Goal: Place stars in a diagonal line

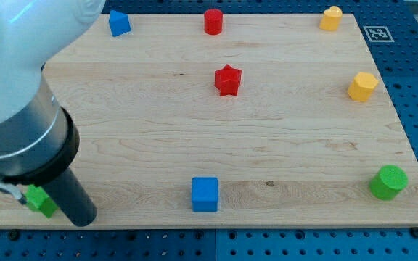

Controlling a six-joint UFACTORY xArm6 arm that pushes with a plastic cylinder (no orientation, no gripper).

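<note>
A red star (pixel 228 80) lies on the wooden board (pixel 158 138) a little above the middle. A green block (pixel 41 201), its shape unclear, sits at the bottom left corner, partly hidden by my rod. A yellow block (pixel 331 17) at the top right may be a star; I cannot tell. My tip (pixel 83 219) rests near the board's bottom left edge, just right of the green block and far from the red star.
A blue triangular block (pixel 119 23) is at the top left and a red cylinder (pixel 213 21) at the top middle. A yellow hexagon (pixel 362 86) is at the right, a green cylinder (pixel 388 182) at the bottom right, and a blue cube (pixel 205 194) at the bottom middle. The arm's body covers the left corner.
</note>
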